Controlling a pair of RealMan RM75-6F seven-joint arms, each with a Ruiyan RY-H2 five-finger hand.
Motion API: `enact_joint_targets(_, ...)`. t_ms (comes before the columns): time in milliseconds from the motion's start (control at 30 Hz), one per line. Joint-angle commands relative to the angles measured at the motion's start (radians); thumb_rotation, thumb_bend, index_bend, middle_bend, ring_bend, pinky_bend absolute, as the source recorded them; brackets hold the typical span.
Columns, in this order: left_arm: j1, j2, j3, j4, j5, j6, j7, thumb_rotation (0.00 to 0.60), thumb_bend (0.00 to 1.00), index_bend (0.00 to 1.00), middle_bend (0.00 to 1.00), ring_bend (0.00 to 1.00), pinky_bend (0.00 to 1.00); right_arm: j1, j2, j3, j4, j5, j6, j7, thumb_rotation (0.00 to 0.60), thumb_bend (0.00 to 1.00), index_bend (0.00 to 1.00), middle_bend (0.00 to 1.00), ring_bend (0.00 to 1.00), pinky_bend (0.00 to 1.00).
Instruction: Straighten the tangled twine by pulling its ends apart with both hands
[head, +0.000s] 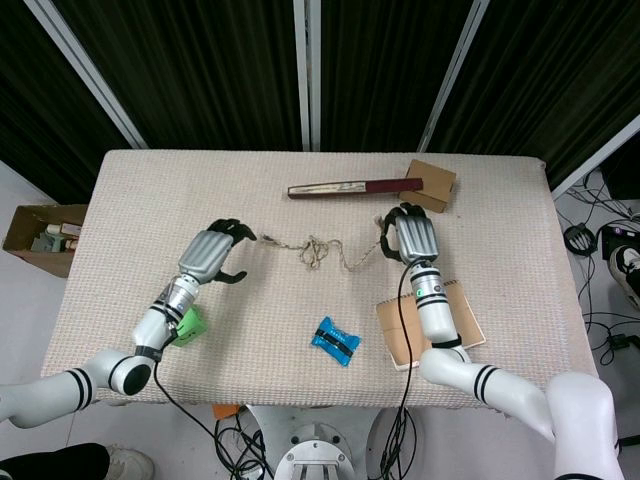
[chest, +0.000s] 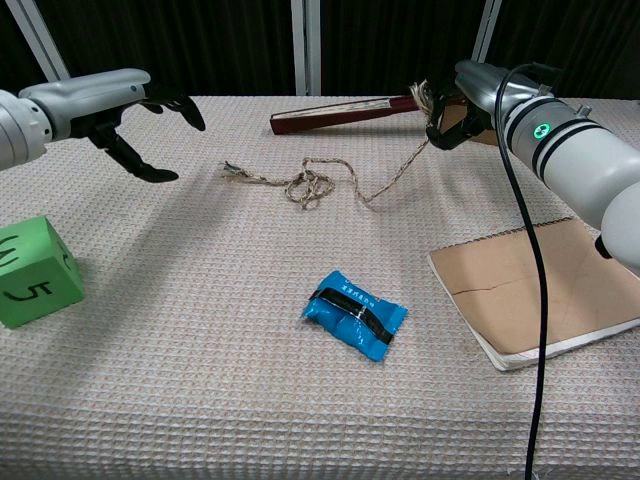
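Observation:
The tan twine (head: 318, 250) (chest: 312, 184) lies on the cloth with a tangled knot in its middle. My right hand (head: 408, 236) (chest: 462, 100) grips its right end, lifted off the table, with the frayed tip sticking up above the fingers in the chest view. The twine's left end (head: 268, 239) (chest: 232, 172) rests free on the cloth. My left hand (head: 215, 253) (chest: 125, 108) hovers just left of that end, fingers spread and holding nothing.
A dark red closed fan (head: 355, 187) (chest: 345, 112) and a cardboard box (head: 431, 185) lie behind the twine. A blue packet (head: 335, 341) (chest: 355, 314), a brown notebook (head: 430, 325) (chest: 535, 285) and a green cube (head: 188, 325) (chest: 32, 272) sit nearer the front.

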Motion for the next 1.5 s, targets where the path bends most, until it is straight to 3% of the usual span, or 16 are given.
enact_joint_targets(33,-0.022,-0.018,-0.008,0.027,-0.011,-0.016,-0.003,0.6,0.25,0.3,0.21,0.12,0.13,0.002,-0.001,-0.001,0.003,0.001,-0.003,0.0,0.6,0.53,0.67,0.34,0.15,0.19)
enact_joint_targets(433,-0.2,-0.176,-0.072,0.263,-0.064,-0.16,-0.038,0.6,0.25,0.36,0.21,0.11,0.13,0.01,0.012,0.01,0.008,0.02,-0.001,-0.017,0.6,0.53,0.67,0.34,0.15,0.19)
enact_joint_targets(867,-0.322,-0.381,-0.059,0.594,-0.072,-0.243,-0.034,0.6,0.35,0.42,0.17,0.1,0.12,0.028,0.001,0.015,0.036,0.042,-0.019,-0.025,0.6,0.53,0.67,0.34,0.15,0.19)
enact_joint_targets(1500,-0.31,-0.441,-0.046,0.72,-0.08,-0.24,-0.035,0.6,0.36,0.51,0.17,0.1,0.12,0.036,-0.022,0.008,0.085,0.046,-0.035,-0.008,0.6,0.53,0.67,0.34,0.15,0.18)
